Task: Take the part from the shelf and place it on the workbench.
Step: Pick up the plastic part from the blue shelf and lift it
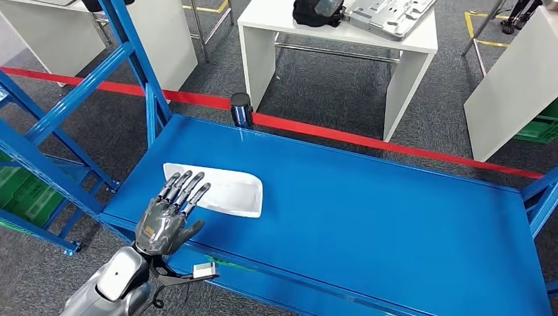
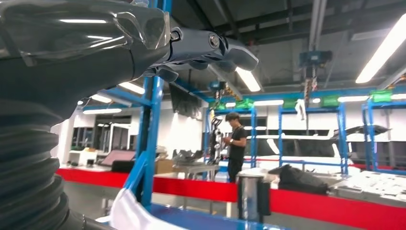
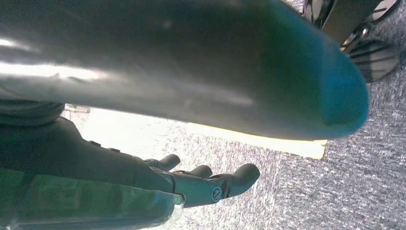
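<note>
**A:** Where is our part (image 1: 220, 189) now?

**B:** It lies flat on the blue shelf (image 1: 368, 197), over on the left side, close to the near edge. It is white and shaped like a shallow tray, longer than it is wide.

**A:** And our left hand (image 1: 170, 214)?

**B:** It hangs just over the near left end of the part. The fingers (image 1: 184, 187) are stretched out and spread apart. We hold nothing yet. We cannot tell if the fingertips touch the part or only float above it.

**A:** What about our right hand (image 3: 201, 184)?

**B:** It hangs down by the grey floor (image 3: 344, 191). The fingers are a little bent and nothing is in them.

**A:** How do we think the part will feel?

**B:** We think it is light and thin, maybe a bit bendy. It looks smooth, so it could slip. It lies low on the shelf, so getting fingers under it may be hard.

**A:** So where should we grab it?

**B:** At the near long edge, we think, thumb under the rim and fingers on top. We should squeeze softly so it does not bend or slide away.

**A:** And after that?

**B:** We lift it and carry it to the workbench (image 1: 401, 36), the white table on the far side of the red line (image 1: 395, 146).
</note>
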`<state>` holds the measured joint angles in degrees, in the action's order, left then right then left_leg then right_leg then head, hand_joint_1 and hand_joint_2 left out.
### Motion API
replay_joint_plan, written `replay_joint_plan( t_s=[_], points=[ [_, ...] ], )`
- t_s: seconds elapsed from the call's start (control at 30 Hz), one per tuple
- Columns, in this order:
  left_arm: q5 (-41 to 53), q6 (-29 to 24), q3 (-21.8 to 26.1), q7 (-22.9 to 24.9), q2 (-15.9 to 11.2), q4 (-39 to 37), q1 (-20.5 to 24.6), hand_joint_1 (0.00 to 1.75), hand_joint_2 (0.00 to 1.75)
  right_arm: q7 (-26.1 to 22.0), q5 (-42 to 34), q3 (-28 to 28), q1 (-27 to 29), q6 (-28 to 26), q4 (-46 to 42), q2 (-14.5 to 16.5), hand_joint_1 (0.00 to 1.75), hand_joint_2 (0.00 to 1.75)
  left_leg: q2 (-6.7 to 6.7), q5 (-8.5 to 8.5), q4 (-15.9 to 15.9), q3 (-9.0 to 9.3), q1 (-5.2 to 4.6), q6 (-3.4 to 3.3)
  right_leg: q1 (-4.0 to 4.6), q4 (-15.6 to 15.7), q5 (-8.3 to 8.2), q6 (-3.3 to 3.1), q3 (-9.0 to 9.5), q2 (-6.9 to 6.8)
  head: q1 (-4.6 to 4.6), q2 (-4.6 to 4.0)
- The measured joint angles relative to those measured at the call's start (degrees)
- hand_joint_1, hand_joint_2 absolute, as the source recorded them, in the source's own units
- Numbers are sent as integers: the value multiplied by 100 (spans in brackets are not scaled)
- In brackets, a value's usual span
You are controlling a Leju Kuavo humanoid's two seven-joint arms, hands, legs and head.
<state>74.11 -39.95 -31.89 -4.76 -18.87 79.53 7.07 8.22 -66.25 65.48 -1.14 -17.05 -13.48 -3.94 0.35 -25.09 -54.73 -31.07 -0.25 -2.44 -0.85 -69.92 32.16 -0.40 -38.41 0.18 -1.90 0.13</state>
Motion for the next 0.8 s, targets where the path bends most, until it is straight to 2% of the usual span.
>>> replay_joint_plan(
  t_s=[0.03,0.07,0.1,0.17,0.2,0.23,0.27,0.33,0.4,0.43,0.5,0.53,0.57,0.6,0.63,0.7,0.73,0.8],
  points=[
    [1,0,-6,0,1,-16,-3,0,175,0,0,0,3,0,5,-1,0,0,-1,0,-1,-4,-5,0,-6,-295,91,16,-147,0,0,0],
    [1,0,-13,0,2,-33,-4,0,175,0,0,0,6,0,11,-2,0,0,-4,-2,-4,-3,-8,2,-10,-388,93,53,-197,-1,0,0],
    [1,0,-21,0,2,-48,-5,0,175,0,0,0,7,0,16,-4,0,0,-9,-6,-11,0,-7,8,-18,-234,-1,106,-127,-3,1,0],
    [0,0,-39,0,3,-69,-5,0,175,0,0,0,1,0,23,-13,0,0,-20,-30,-55,-1,-7,43,-40,601,-331,192,269,-17,3,0],
    [-1,0,-47,0,1,-76,-4,0,175,0,0,0,-2,-1,25,-16,0,0,-25,-54,-93,-14,-20,74,-44,973,-462,188,443,-21,1,0],
    [-1,0,-53,0,-1,-82,-2,0,175,0,0,0,-5,-1,26,-18,0,0,-28,-73,-127,-32,-32,107,-41,1199,-538,154,552,-24,-2,0],
    [-1,0,-59,0,-3,-87,-1,0,175,0,0,0,-7,-1,26,-17,0,0,-29,-85,-149,-50,-42,136,-30,1262,-557,102,579,-22,-5,0],
    [-32,12,-66,13,-8,-97,1,0,175,-1,1,0,-7,1,27,-12,0,0,-29,-91,-168,-69,-40,180,-25,1250,-578,22,578,-16,-7,0],
    [-173,73,-70,72,-29,-103,3,0,175,-20,5,0,-6,10,28,-8,0,0,-32,-204,-316,-142,-17,237,-51,1263,-595,-31,581,-12,-15,0],
    [-307,134,-72,118,-51,-107,3,0,175,-38,16,0,-9,16,29,-8,0,0,-35,-351,-555,-251,0,275,-66,1268,-603,-54,582,-10,-20,0],
    [-616,283,-73,188,-103,-121,-19,0,175,-69,51,2,-12,51,30,-21,0,0,-36,-726,-1312,-605,40,343,-56,1267,-605,-79,571,-8,-31,0],
    [-748,352,-73,203,-127,-134,-44,0,175,-75,68,5,-11,89,30,-31,0,0,-36,-855,-1668,-774,57,364,-48,1265,-606,-85,566,-7,-31,0],
    [-831,404,-73,207,-145,-147,-71,0,175,-74,78,11,-8,140,30,-44,0,0,-36,-878,-1839,-858,66,370,-43,1264,-605,-86,564,-7,-31,0],
    [-878,441,-72,208,-160,-160,-93,0,175,-72,84,18,-6,197,29,-62,0,0,-36,-794,-1791,-837,71,365,-38,1264,-605,-86,567,-6,-31,0],
    [-885,463,-71,208,-170,-169,-103,0,175,-69,85,25,-4,240,29,-82,0,0,-37,-614,-1495,-690,73,347,-34,1264,-605,-85,573,-4,-31,0],
    [-896,507,-67,206,-193,-184,-89,0,175,-68,84,33,-6,300,22,-120,0,0,-38,-270,-656,-267,57,283,-20,1267,-610,-74,581,-1,-27,0],
    [-941,539,-63,190,-206,-195,-69,0,175,-68,81,34,-8,316,17,-144,0,0,-38,-185,-362,-121,38,248,-15,1269,-616,-62,576,-1,-29,0],
    [-1253,673,-58,83,-240,-243,-18,0,175,-83,76,40,-6,349,7,-188,0,0,-36,-182,-192,-49,-3,199,-12,1280,-634,-12,562,-4,-30,0]
  ],
)
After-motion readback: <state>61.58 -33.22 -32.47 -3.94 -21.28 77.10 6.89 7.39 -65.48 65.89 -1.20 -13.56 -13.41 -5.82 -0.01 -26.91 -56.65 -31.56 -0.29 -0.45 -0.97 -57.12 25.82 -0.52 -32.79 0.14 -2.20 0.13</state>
